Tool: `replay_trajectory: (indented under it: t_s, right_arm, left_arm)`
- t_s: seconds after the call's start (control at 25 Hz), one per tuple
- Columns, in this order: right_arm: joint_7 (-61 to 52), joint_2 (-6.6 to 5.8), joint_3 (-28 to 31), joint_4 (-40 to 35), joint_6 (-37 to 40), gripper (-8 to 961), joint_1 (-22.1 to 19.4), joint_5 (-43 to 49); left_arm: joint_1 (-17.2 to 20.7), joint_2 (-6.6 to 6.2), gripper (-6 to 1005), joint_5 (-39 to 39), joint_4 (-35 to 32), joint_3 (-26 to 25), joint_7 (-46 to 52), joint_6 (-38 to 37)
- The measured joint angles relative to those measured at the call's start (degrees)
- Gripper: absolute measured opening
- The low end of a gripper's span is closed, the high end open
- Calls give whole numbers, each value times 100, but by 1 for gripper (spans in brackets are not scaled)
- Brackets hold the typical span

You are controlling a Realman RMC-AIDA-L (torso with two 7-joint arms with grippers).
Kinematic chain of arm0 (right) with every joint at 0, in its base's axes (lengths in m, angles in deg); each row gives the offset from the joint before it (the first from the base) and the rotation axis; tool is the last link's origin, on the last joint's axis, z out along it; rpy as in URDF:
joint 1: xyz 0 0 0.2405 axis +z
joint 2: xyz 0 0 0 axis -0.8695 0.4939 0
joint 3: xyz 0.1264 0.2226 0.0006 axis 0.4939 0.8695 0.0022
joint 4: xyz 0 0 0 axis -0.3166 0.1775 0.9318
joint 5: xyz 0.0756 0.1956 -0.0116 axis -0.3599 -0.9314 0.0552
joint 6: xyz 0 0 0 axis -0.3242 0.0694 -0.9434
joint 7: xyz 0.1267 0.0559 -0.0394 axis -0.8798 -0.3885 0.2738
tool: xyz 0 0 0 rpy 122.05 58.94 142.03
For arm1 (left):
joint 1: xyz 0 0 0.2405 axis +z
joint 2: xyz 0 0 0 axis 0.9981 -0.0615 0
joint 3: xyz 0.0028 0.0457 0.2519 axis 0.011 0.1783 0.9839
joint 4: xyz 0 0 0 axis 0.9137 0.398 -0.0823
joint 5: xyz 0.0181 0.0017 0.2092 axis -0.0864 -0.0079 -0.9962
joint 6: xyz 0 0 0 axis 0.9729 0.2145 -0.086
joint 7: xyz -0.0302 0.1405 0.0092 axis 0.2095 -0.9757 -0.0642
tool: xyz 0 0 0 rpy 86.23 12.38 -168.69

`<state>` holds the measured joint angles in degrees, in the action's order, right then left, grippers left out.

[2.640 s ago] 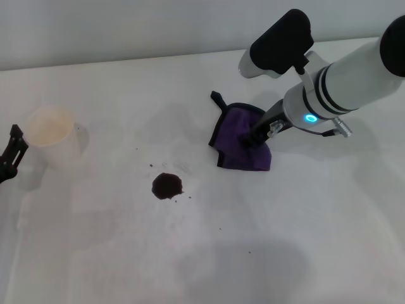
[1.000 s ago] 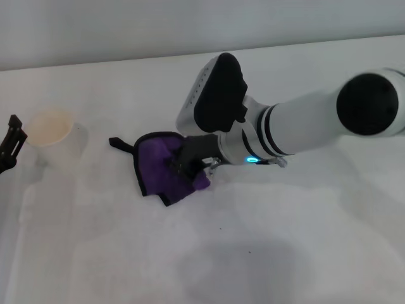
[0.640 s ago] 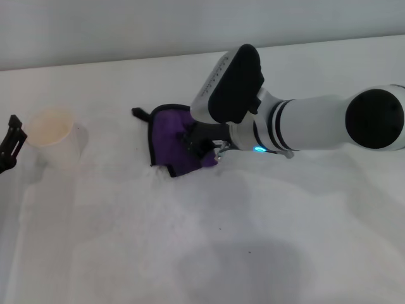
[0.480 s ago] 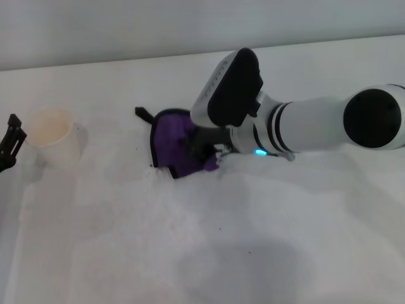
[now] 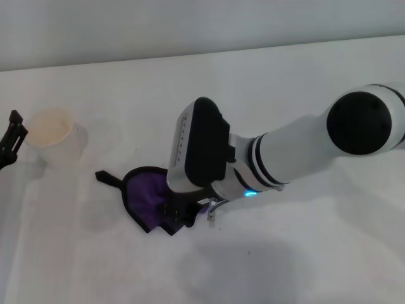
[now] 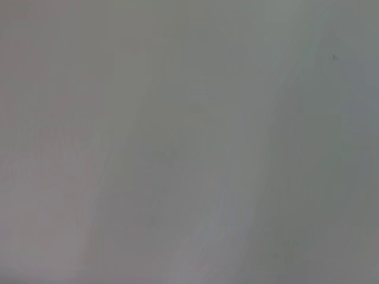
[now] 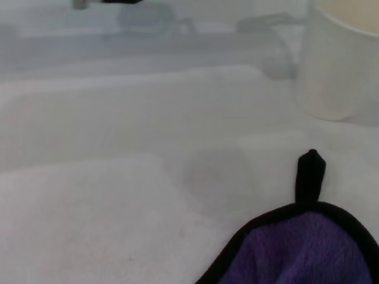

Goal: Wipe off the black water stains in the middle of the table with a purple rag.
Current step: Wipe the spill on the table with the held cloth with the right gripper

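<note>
Head view: right gripper (image 5: pixel 179 212) apparently presses purple rag (image 5: pixel 144 192) onto table (image 5: pixel 304 253).

The right gripper (image 5: pixel 180 212) is mostly hidden under its own wrist housing — its fingers are closed on the rag. The arm covers part of the purple rag (image 5: pixel 144 196), and the right wrist view cuts the rag off at its edge. The black water stains are not visible. The left gripper (image 5: pixel 9 142) is cropped at the head view's edge — fingers only partly seen.
</note>
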<state>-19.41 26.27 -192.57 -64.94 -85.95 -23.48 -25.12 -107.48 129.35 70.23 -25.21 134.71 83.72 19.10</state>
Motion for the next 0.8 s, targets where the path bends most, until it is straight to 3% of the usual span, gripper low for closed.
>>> replay_trajectory:
  t_s: [0.32,0.8]
  right_arm:
    - [63,8,-211,396,1306,91,11,12]
    - [43,-38,1129,1183,1289,90,78,26]
  left_arm:
    - [8,16,891,0,-5,1,0,7]
    - [-82,-2,892,0,-1,0,0,14]
